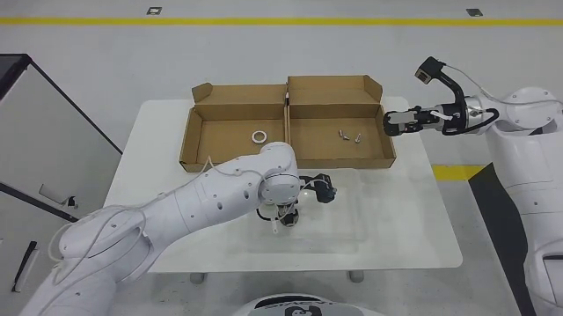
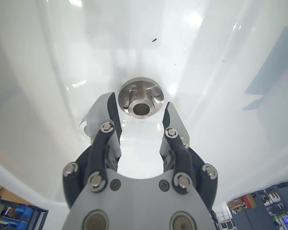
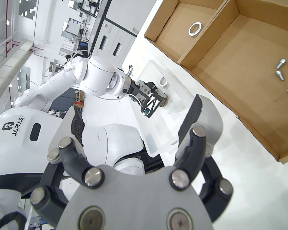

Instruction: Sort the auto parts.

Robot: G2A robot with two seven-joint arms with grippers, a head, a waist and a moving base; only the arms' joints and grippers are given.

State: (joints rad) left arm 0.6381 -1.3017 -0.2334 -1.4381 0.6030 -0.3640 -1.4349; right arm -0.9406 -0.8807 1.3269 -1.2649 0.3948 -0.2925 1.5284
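A metal flanged hub stands on the floor of a clear plastic tray. My left gripper is open, one finger on each side of the hub, not gripping it. The right wrist view shows that left gripper low in the tray, beside the hub and a white ring. From above, the left gripper points down at the table's front middle. My right gripper is open and empty, hovering at the right-hand box's outer edge.
Two open cardboard boxes stand side by side at the back of the white table. The left box holds a white ring. The right box holds three small bolts.
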